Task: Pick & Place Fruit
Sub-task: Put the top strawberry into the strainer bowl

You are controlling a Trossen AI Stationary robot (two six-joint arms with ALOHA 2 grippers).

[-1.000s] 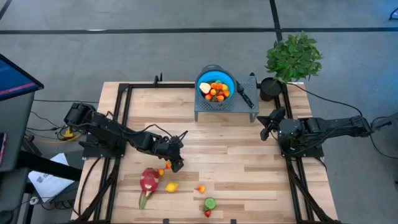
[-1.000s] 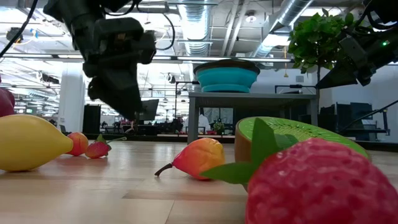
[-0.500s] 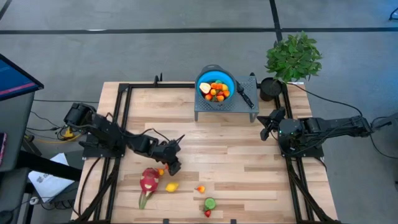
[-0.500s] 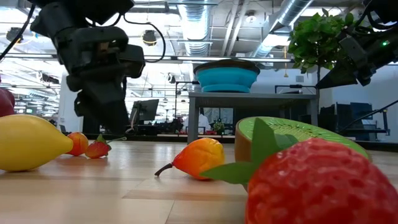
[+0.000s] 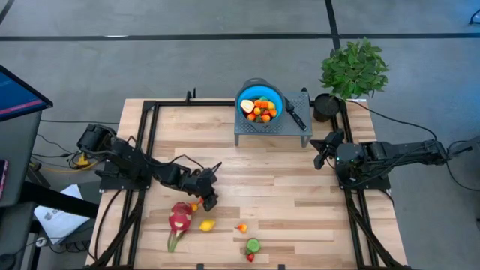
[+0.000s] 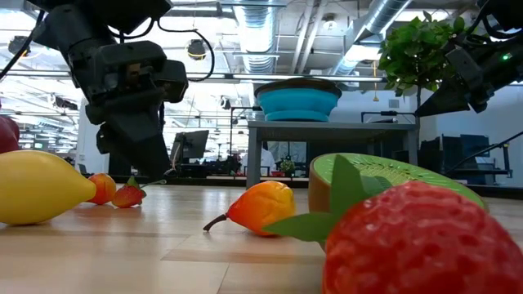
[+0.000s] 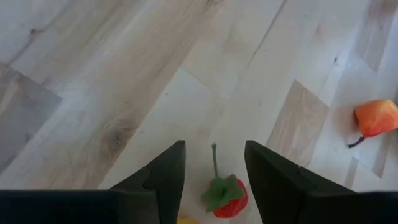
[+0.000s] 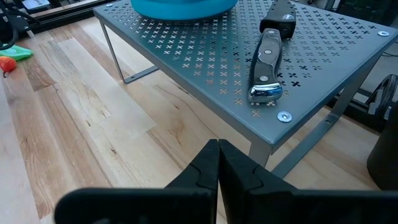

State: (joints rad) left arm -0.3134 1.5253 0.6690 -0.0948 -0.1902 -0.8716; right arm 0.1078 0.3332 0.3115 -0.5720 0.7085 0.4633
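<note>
Right now, status by item:
left gripper [image 7: 214,171]: low over the table's front-left, fingers apart, straddling a small red strawberry [image 7: 227,194] that lies stem-forward between them; no contact visible yet, nothing held.
strawberry handling: looks like a light, bumpy-skinned toy. Best grip is probably across the widest part of the body, not the thin stem or leaf cap.
right gripper [image 8: 217,163]: parked at the right side by the grey perforated stand [image 8: 323,56], fingers pressed together, empty.
loose fruit on table, high view: 7 visible. 1 dragon fruit [image 5: 178,218], 1 lemon [image 5: 207,224], 1 small orange fruit [image 5: 241,228], 1 green kiwi half [image 5: 253,244], 1 larger strawberry [image 5: 250,257]; plus, by the left gripper, the target strawberry and 1 small orange-red fruit [image 6: 101,188].
blue bowl [image 5: 274,94]: 1, on the stand, holds several orange, red and pale pieces; count not readable.
knife [image 8: 267,59]: 1, on the stand beside the bowl.
potted plant [image 5: 354,69]: 1, back-right corner.
</note>
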